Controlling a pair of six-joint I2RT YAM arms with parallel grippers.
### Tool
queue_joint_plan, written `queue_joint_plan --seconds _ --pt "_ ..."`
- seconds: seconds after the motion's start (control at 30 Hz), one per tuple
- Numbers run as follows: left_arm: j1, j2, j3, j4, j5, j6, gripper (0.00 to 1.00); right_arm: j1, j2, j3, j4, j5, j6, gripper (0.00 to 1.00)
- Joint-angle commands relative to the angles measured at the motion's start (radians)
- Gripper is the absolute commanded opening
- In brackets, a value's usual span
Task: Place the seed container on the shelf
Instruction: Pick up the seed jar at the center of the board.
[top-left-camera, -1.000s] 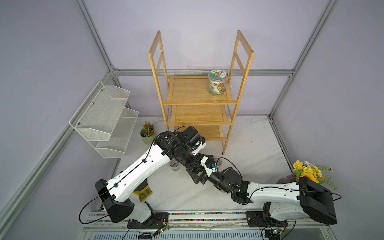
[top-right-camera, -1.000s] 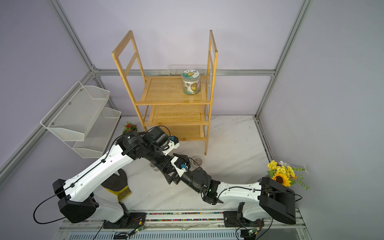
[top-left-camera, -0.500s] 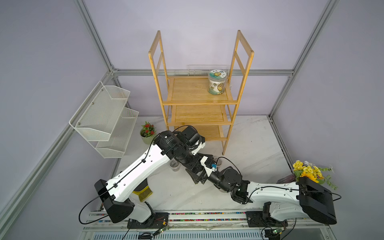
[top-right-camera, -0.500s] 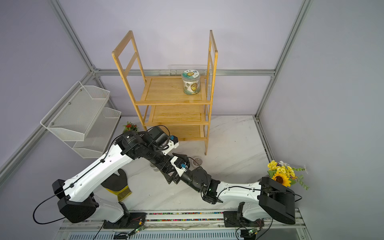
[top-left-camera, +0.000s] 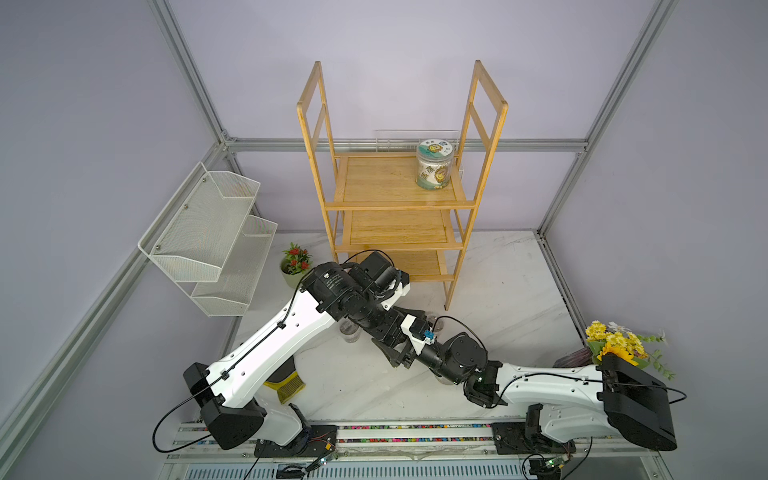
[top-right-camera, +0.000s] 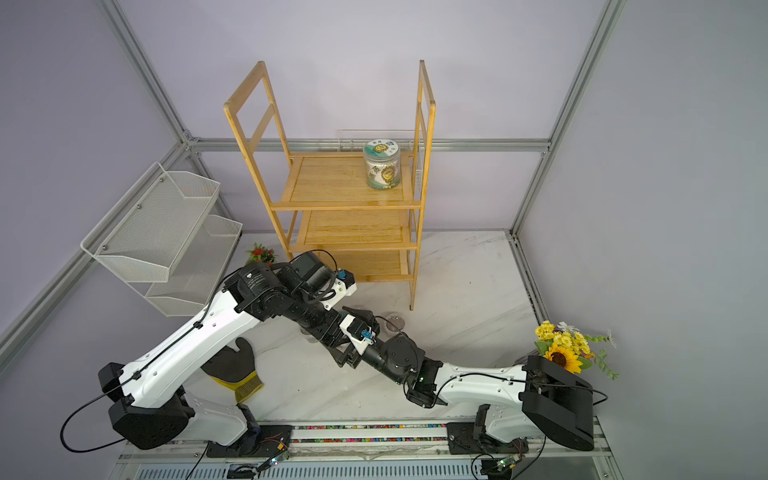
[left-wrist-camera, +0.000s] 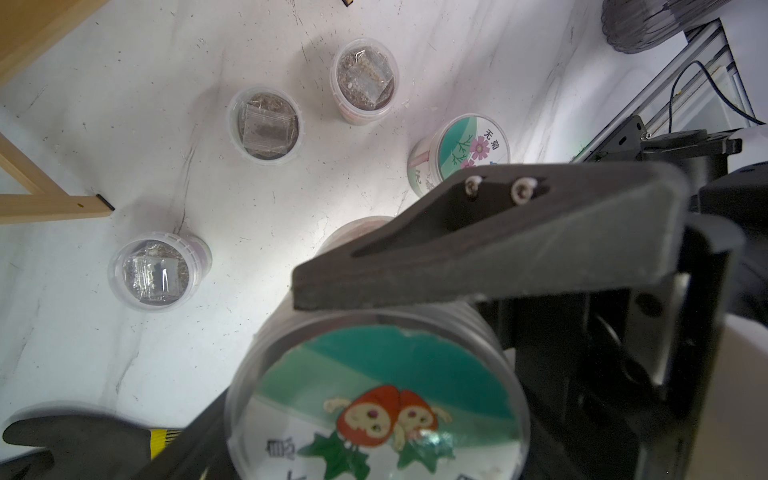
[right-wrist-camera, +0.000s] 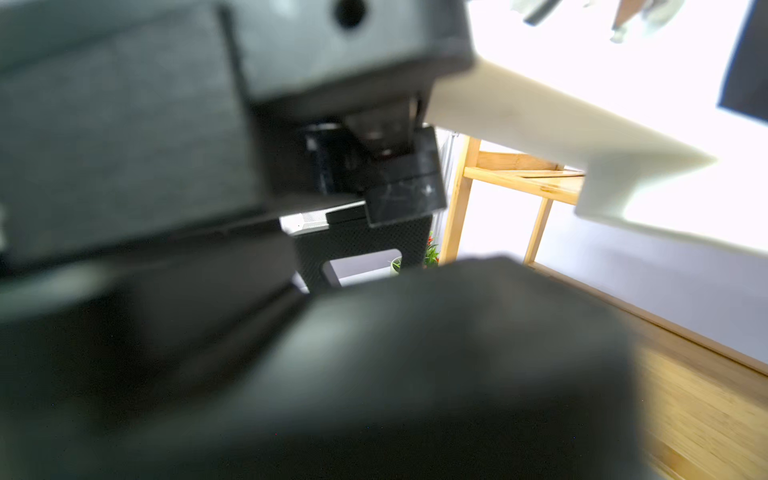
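Note:
A clear seed container (left-wrist-camera: 378, 374) with a strawberry picture on its lid sits between the jaws of my left gripper (left-wrist-camera: 374, 453), which is shut on it above the white table. One black finger (left-wrist-camera: 478, 249) of my right gripper lies against the container's side; its other finger is hidden. In both top views the two grippers meet in front of the shelf, left gripper (top-left-camera: 386, 332) and right gripper (top-left-camera: 409, 338), and they hide the container. The bamboo shelf (top-left-camera: 395, 203) stands at the back. The right wrist view is dark blur.
A labelled jar (top-left-camera: 433, 166) stands on the shelf's top tier. Several small tubs lie on the table below my grippers, among them (left-wrist-camera: 264, 124), (left-wrist-camera: 160, 270) and a flower-lidded tub (left-wrist-camera: 469, 145). A wire basket (top-left-camera: 208, 237), a potted plant (top-left-camera: 296, 266), a glove (top-left-camera: 282, 382) and a bouquet (top-left-camera: 615, 345) surround the table.
The right arm has nudged very slightly toward the left gripper. The left arm has shifted slightly with the container.

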Motion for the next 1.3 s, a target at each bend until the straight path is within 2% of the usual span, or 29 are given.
queue_joint_plan --seconds 0.0,0.13,0.23,0.47,0.6,1.27 --pt "-0.004 -0.057 0.023 0.020 0.076 0.025 0.70 -0.012 -0.010 0.001 -0.032 -0.002 -0.016 0.64" --pt "-0.005 -0.060 0.020 0.020 0.074 0.023 0.74 -0.012 -0.011 0.005 -0.036 -0.013 -0.019 0.53" --pt "-0.004 -0.061 0.022 0.020 0.072 0.023 0.82 -0.011 -0.014 0.005 -0.038 -0.020 -0.018 0.44" --pt "-0.004 -0.068 0.017 0.029 0.074 0.020 0.97 -0.011 -0.027 0.007 -0.038 -0.031 -0.021 0.36" --pt "-0.005 -0.076 0.013 0.036 0.070 0.017 1.00 -0.011 -0.030 0.007 -0.041 -0.035 -0.022 0.33" --pt "-0.004 -0.107 0.012 0.052 0.040 0.005 1.00 -0.011 -0.028 0.011 -0.038 -0.051 -0.019 0.27"
